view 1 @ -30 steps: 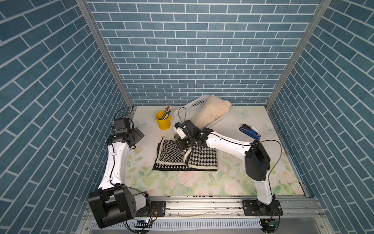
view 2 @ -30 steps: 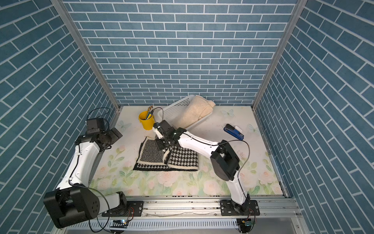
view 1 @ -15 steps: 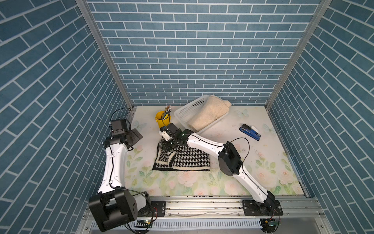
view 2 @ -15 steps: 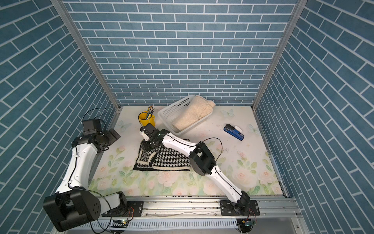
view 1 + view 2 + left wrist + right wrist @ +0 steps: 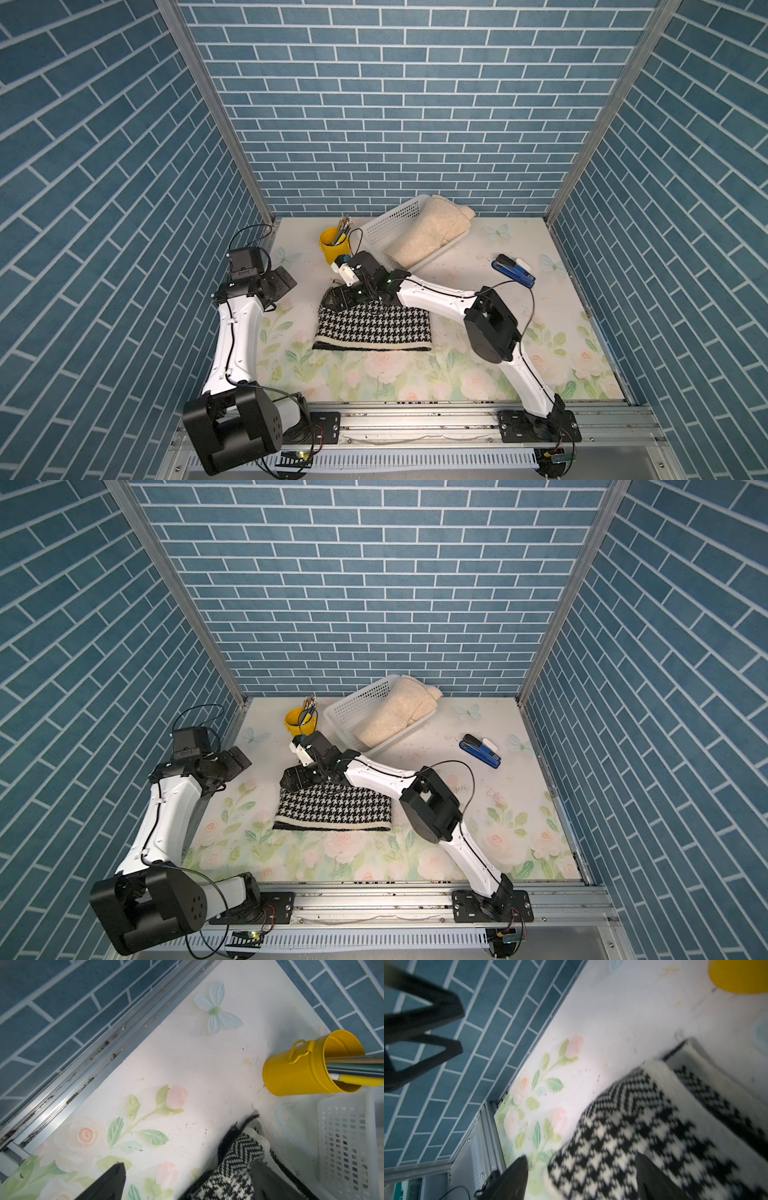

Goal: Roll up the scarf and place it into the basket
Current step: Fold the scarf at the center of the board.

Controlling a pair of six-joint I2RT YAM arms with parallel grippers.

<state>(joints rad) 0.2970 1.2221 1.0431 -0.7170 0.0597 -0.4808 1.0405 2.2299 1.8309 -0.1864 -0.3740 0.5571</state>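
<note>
While the scarf (image 5: 374,328) lies doubled over as a flat houndstooth band in the middle of the floral mat (image 5: 457,374), you cannot call it rolled. In both top views it reads as a folded strip with a pale border along its near edge, and the right wrist view shows a zigzag-patterned layer at its end.

Your right gripper (image 5: 343,298) sits low over the far corner of the strip, at the end nearer your left arm. Its fingers (image 5: 512,1180) stand spread apart with cloth between them, pinching nothing. Your left gripper (image 5: 286,280) hangs off to the side near the wall, jaws wide, touching nothing.

The basket (image 5: 386,226) stands at the back of the mat beside the yellow bucket (image 5: 332,246). A cream bundle of cloth (image 5: 432,237) fills most of it, so room for the scarf looks tight.

By my reading, a fold is in place and the real work is ahead of you. You need to wind the strip into a roll, grip it so it cannot spring open, carry it back and set it in the basket. The blue stapler (image 5: 513,270) lies clear of that path.
</note>
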